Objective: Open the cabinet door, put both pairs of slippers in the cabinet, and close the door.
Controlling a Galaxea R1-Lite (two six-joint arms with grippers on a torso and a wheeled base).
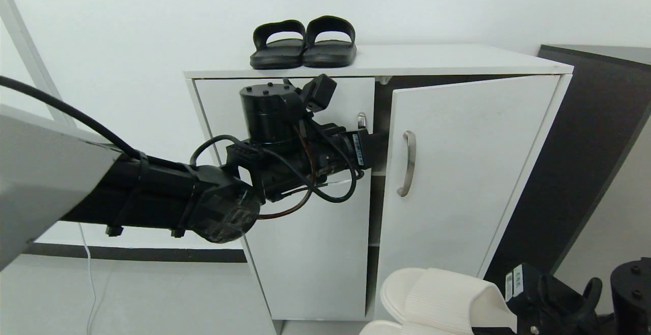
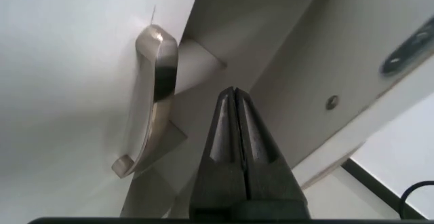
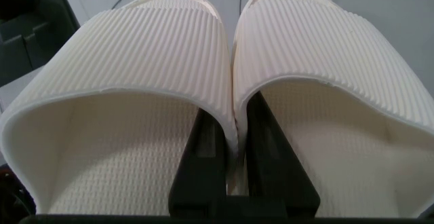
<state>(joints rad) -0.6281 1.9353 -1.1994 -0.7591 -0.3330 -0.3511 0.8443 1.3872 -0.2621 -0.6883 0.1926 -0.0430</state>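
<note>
A white two-door cabinet (image 1: 305, 253) stands against the wall, its right door (image 1: 468, 172) slightly ajar with a dark gap beside it. My left gripper (image 1: 376, 144) sits at that gap, just left of the right door's metal handle (image 1: 407, 164). In the left wrist view its fingers (image 2: 224, 136) are pressed together, holding nothing, beside the handle (image 2: 152, 95) and the door's edge. A black pair of slippers (image 1: 303, 45) rests on the cabinet top. My right gripper (image 1: 508, 302) is low at the front right, shut on the white slippers (image 1: 437, 299), pinching the two inner walls (image 3: 234, 108) together.
A dark panel (image 1: 585, 172) stands right of the cabinet. The left door's small handle (image 1: 361, 120) is just above my left gripper. Grey floor (image 1: 152, 294) lies open at the lower left, with a thin white cable (image 1: 90, 284) hanging by the wall.
</note>
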